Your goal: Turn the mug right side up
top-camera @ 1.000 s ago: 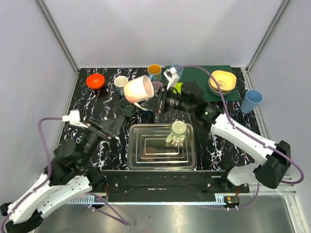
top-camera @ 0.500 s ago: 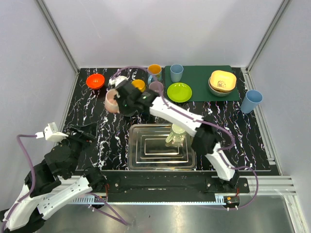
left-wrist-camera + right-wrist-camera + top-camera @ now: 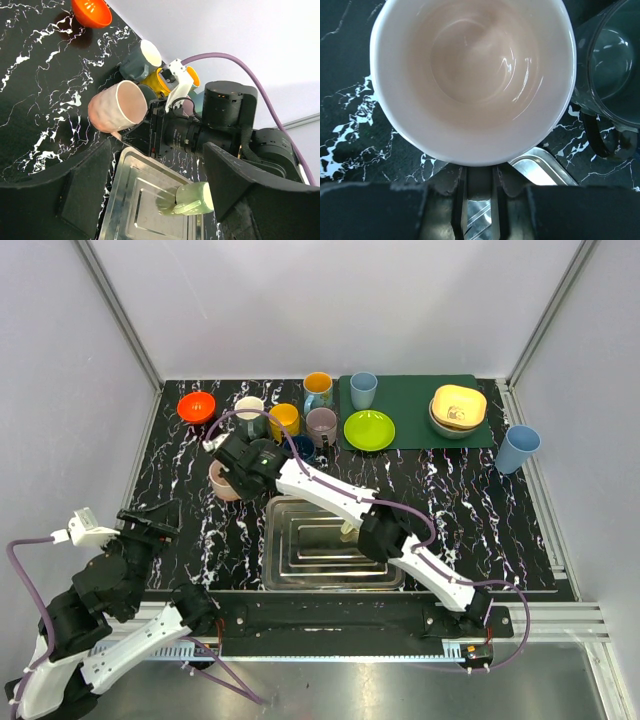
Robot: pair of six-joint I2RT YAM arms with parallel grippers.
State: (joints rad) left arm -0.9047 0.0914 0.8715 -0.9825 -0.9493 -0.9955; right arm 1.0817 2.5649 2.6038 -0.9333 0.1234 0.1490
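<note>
My right gripper (image 3: 477,176) clamps the pink mug (image 3: 472,75), seemingly by its handle. A dark glass mug (image 3: 612,65) sits just right, the tray (image 3: 541,164) near. My left gripper (image 3: 157,150) gapes.

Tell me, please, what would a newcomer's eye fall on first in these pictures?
The pink mug stands out left of centre, tilted with its open mouth facing the right wrist camera and held in the right fingers. The right arm stretches diagonally across the steel tray, in which a pale green cup sits. Behind, colourful cups cluster along the table's far side.
</note>
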